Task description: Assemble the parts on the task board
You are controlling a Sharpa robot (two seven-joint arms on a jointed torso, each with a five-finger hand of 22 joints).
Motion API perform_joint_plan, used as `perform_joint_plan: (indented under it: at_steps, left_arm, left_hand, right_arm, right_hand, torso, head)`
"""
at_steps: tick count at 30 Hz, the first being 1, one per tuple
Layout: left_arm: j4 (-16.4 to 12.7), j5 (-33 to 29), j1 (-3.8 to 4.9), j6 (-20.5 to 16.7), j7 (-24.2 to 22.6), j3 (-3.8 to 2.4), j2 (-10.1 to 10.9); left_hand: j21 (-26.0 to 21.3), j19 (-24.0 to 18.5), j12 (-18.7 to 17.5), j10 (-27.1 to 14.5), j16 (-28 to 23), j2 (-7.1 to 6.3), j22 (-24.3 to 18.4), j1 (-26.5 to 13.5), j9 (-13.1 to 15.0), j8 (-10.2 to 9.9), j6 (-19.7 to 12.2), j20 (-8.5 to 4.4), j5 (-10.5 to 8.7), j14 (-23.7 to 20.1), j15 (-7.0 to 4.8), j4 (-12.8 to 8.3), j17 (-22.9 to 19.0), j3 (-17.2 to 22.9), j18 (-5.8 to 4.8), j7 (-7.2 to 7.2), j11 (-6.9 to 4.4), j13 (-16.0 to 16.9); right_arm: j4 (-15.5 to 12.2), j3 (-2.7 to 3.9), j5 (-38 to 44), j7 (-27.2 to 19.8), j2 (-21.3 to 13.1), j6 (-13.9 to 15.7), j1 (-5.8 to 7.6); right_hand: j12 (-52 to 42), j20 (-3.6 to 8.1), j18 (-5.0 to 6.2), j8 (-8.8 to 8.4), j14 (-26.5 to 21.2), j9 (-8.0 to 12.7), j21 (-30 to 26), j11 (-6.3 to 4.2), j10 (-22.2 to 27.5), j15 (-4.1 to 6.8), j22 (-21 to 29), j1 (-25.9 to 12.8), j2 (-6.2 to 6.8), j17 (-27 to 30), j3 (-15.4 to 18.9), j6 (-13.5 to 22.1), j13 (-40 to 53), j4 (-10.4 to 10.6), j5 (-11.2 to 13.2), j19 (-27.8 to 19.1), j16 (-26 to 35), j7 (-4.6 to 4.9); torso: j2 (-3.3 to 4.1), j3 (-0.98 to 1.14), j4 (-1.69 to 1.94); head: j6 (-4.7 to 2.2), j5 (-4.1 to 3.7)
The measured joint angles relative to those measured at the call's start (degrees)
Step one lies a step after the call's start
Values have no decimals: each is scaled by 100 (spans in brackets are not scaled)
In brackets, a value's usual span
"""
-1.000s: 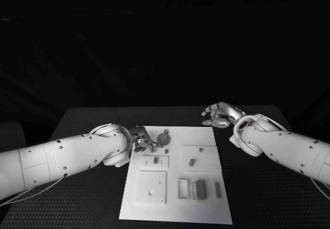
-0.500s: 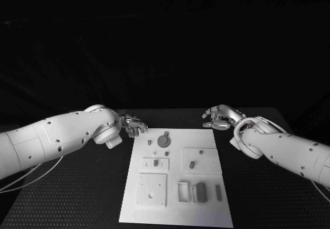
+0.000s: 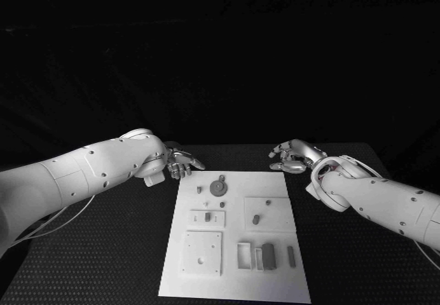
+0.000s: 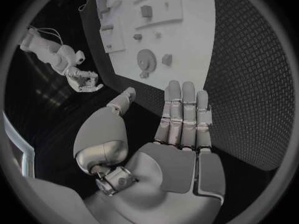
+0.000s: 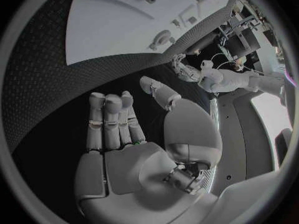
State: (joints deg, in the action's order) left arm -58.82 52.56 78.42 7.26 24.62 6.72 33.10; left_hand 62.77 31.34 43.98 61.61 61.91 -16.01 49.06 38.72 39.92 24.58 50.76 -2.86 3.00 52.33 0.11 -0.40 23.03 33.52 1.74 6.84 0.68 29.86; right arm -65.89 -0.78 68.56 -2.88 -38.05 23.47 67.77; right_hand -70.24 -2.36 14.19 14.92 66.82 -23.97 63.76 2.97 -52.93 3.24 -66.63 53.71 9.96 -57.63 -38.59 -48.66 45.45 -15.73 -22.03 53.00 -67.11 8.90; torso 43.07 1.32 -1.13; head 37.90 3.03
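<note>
The white task board [image 3: 234, 286] lies in the middle of the black table. A round disc part [image 3: 218, 187] rests near its far edge, with a small part [image 3: 200, 189] beside it. More small parts [image 3: 255, 218] stand mid-board, and a taller block [image 3: 268, 252] stands nearer me. My left hand [image 3: 180, 164] hovers off the board's far left corner, holding nothing. In the left wrist view its fingers [image 4: 182, 119] are straight, pointing toward the disc [image 4: 147, 60]. My right hand [image 3: 294, 155] hangs beyond the far right corner. The right wrist view shows its palm [image 5: 118, 134] bare.
Raised white square plates [image 3: 201, 251] and an open rectangular frame [image 3: 245, 254] sit on the near half of the board. Black textured table [image 3: 101, 254] extends on both sides of the board, and its far edge runs just behind both hands.
My left hand has left the board beside the disc and drawn back to the far left corner. The disc stays in place. My right hand has barely moved.
</note>
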Motion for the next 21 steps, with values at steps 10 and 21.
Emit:
perform_joint_plan:
  at_steps: [10,21]
  left_arm:
    - [429,393,-81,467,35,109,-381]
    - [523,648,-167,685,8,123,-467]
  left_hand:
    - [0,-23,0,0,0,136,0,-33,-35,65,-23,-23,0,-1,0,258,31,-10,1,-23,0,-6]
    - [111,24,152,261,176,874,65,12,-154,134,526,-3,142,189,-161,140,156,-447,1,-235,-191,10]
  right_arm:
    - [20,0,0,1,36,-4,0]
    - [22,0,0,1,41,-7,0]
  right_hand:
    - [-2,0,1,0,0,-1,0,0,0,0,0,0,0,5,0,19,-6,0,-22,0,0,22]
    - [-2,0,0,0,0,-1,0,0,0,0,-1,0,0,4,0,16,-5,0,-44,0,-23,24]
  torso:
    - [12,4,-17]
    - [12,4,-12]
  head:
    - [24,-14]
    - [46,-46]
